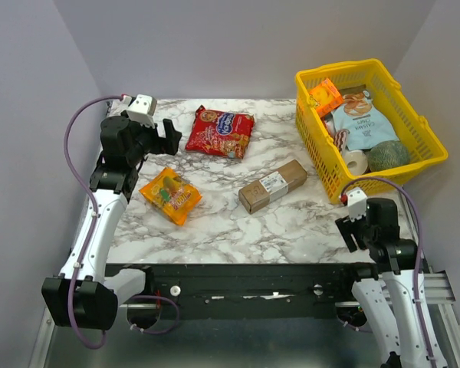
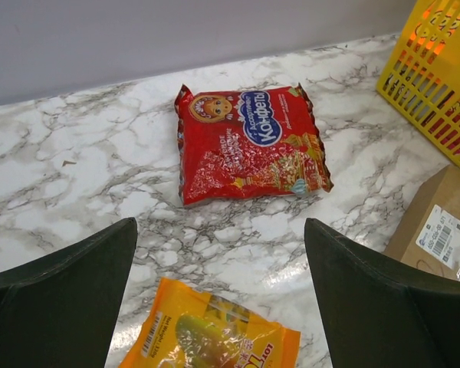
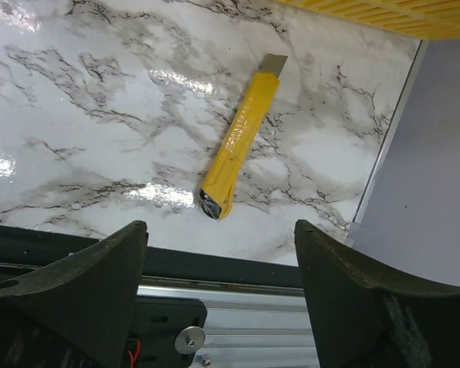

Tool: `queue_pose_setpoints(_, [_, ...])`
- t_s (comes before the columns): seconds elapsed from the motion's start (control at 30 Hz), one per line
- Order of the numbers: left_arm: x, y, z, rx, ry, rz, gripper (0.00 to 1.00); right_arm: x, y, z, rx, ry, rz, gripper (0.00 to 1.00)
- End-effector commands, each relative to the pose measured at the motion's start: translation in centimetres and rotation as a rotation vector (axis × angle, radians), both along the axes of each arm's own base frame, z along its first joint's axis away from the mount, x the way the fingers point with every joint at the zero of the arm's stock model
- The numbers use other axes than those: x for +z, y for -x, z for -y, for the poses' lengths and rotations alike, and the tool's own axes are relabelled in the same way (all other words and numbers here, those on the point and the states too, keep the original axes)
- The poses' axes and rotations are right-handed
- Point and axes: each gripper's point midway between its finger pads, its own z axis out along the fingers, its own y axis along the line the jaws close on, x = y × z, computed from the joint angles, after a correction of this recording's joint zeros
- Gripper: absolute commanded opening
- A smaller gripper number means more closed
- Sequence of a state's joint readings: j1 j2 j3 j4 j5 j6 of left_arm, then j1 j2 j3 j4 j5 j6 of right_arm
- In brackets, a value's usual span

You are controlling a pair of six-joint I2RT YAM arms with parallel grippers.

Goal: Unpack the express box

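Note:
The express box [image 1: 273, 185], a small brown carton with a white label, lies closed in the middle of the marble table; its corner shows at the right edge of the left wrist view [image 2: 438, 226]. My left gripper [image 1: 167, 136] is open and empty above the table's far left, between a red snack bag [image 2: 249, 142] and an orange snack bag [image 2: 215, 333]. My right gripper [image 1: 351, 230] is open and empty at the near right edge. A yellow utility knife [image 3: 241, 136] lies on the table just ahead of it.
A yellow plastic basket [image 1: 423, 128] with several packs and a tape roll stands at the back right. The red bag [image 1: 220, 131] lies at the back centre, the orange bag [image 1: 171, 195] at the left. Grey walls close in on both sides.

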State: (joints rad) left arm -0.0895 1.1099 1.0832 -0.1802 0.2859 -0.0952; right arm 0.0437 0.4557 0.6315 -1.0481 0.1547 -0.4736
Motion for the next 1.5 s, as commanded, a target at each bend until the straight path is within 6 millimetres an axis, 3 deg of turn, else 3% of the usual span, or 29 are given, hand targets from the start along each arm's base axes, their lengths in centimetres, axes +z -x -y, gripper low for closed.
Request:
queue_pose_setpoints(0.0, [0.0, 0.9, 0.9, -0.045, 0.02, 0.013, 0.99, 0.4, -0.2, 0.9, -0.014, 0.049, -0.016, 0.85])
queue_pose_setpoints(0.37, [-1.0, 0.7, 1.1, -0.049, 0.023, -0.001, 0.99, -2.8, -3.1, 2.1, -0.023, 0.069, -0.196, 0.8])
queue_pose_setpoints(0.5, [-1.4, 0.9, 1.0, -0.046, 0.021, -0.008, 0.99, -6.0, -2.3, 3.3, 0.028, 0.123, -0.233, 0.76])
queue_pose_setpoints(0.53, [-1.6, 1.0, 1.0, -0.049, 0.021, -0.011, 0.99, -7.7, -1.2, 3.7, 0.022, 0.13, -0.273, 0.76])
queue_pose_setpoints(0.73, [-2.0, 0.8, 0.9, -0.046, 0.003, -0.026, 0.99, -8.6, -2.5, 5.9, -0.049, 0.082, -0.261, 0.72])
queue_pose_setpoints(0.93, [-2.8, 0.3, 1.5, -0.065, 0.032, -0.062, 0.99, -8.3, -5.3, 4.5, 0.011, -0.077, -0.256, 0.71])
queue_pose_setpoints(1.07, [-3.5, 0.0, 1.5, -0.066, 0.038, -0.086, 0.99, -8.5, -5.5, 2.9, 0.104, -0.133, -0.246, 0.75])
queue_pose_setpoints(1.2, [-3.7, -0.2, 1.5, -0.064, 0.047, -0.101, 0.99, -10.4, -5.1, 3.2, 0.086, -0.132, -0.306, 0.74])
queue_pose_setpoints(1.3, [-3.9, -0.5, 1.3, -0.057, 0.054, -0.113, 0.98, -11.3, -5.5, 3.0, 0.077, -0.16, -0.316, 0.66])
queue_pose_setpoints(1.47, [-4.3, -0.7, 1.5, -0.062, 0.056, -0.129, 0.98, -11.9, -5.9, 3.1, 0.062, -0.169, -0.304, 0.45])
